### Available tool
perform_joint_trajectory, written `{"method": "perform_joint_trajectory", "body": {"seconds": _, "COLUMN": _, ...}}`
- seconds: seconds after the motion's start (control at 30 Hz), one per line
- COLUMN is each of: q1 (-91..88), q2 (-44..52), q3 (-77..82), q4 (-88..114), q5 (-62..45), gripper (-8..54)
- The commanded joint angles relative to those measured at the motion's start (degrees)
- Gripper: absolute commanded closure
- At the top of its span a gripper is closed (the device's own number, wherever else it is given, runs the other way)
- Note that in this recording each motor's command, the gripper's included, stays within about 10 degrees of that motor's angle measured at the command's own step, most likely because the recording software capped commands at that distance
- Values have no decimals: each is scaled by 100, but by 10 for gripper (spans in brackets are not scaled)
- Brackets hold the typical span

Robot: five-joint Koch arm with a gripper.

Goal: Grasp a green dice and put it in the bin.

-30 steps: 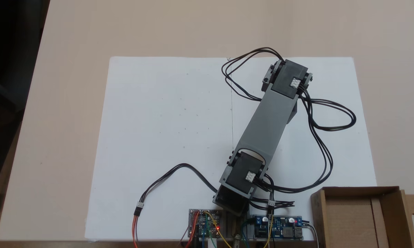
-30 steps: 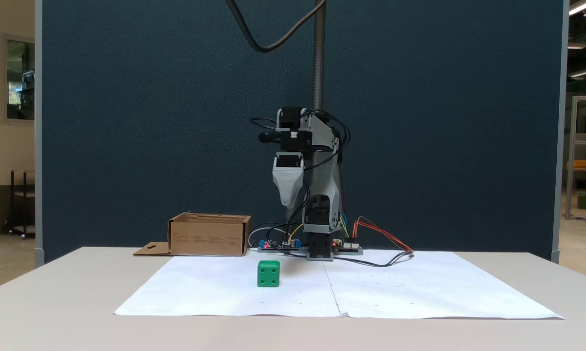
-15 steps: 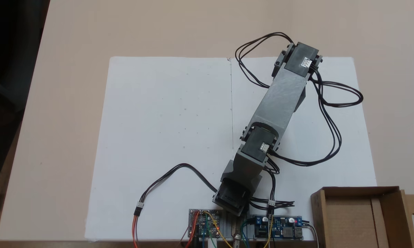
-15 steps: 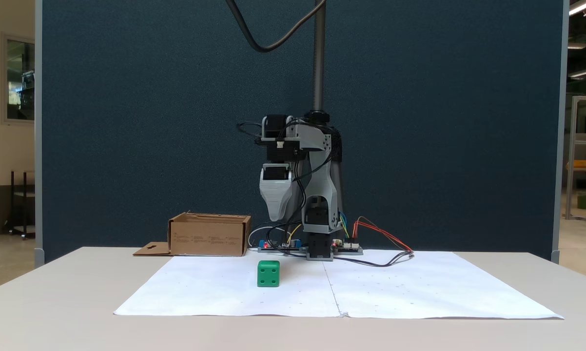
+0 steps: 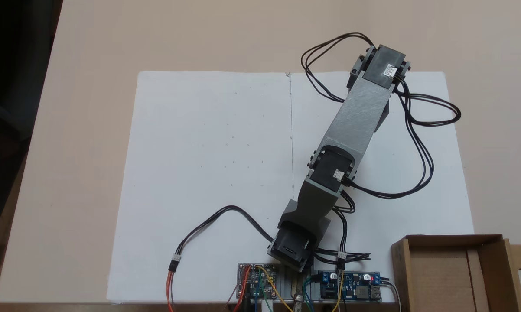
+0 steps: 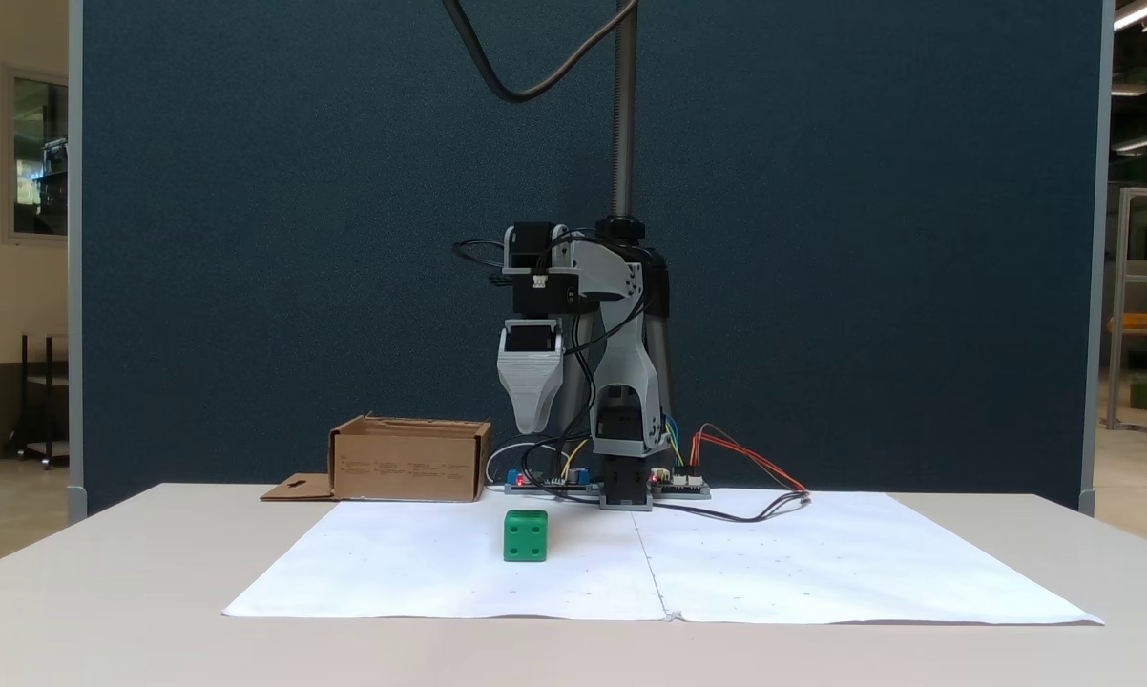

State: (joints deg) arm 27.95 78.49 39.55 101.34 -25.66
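Green dice [image 6: 525, 534] resting on white paper sheet [image 6: 421, 572] in a fixed view, near the sheet's centre seam and a little to its left, apart from everything else. Pips visible on the facing side. Hidden beneath the arm in the fixed view from above.

Brown cardboard bin [image 6: 409, 460] standing on the beige desk [image 6: 106, 611] behind and left of the dice, well apart from it, with a flat flap lying out to its left. From above, same bin [image 5: 455, 268] at the lower right corner, open-topped, inside bare, flap with hang-hole cutout on its right edge.

Grey pincer [image 6: 532, 420] pointing straight down, hanging high above the dice and almost directly over it, touching nothing. One pale tapered jaw facing the camera, the other hidden behind; open or closed cannot be told.

Grey arm [image 5: 360, 115] stretched diagonally from base at bottom centre toward upper right in the view from above, black cables [image 5: 421, 143] looping off to its right. Circuit boards [image 5: 349, 291] with coloured wires beside the base.
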Motion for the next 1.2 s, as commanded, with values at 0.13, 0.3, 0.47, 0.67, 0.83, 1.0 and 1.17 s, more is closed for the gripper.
{"method": "perform_joint_trajectory", "body": {"seconds": 0.13, "q1": 9, "q2": -97, "q3": -299, "q4": 167, "q5": -299, "gripper": 30}}
{"method": "perform_joint_trajectory", "body": {"seconds": 0.3, "q1": 9, "q2": -185, "q3": -290, "q4": 62, "q5": -290, "gripper": 32}}
{"method": "perform_joint_trajectory", "body": {"seconds": 0.47, "q1": -9, "q2": -185, "q3": 88, "q4": -114, "q5": -237, "gripper": 32}}
{"method": "perform_joint_trajectory", "body": {"seconds": 0.67, "q1": -18, "q2": -185, "q3": 677, "q4": -580, "q5": -202, "gripper": 32}}
{"method": "perform_joint_trajectory", "body": {"seconds": 0.83, "q1": -26, "q2": -185, "q3": 1090, "q4": -993, "q5": -185, "gripper": 32}}
{"method": "perform_joint_trajectory", "body": {"seconds": 1.0, "q1": -26, "q2": -185, "q3": 1362, "q4": -1397, "q5": -141, "gripper": 33}}
{"method": "perform_joint_trajectory", "body": {"seconds": 1.17, "q1": -26, "q2": -202, "q3": 1670, "q4": -1811, "q5": -88, "gripper": 33}}
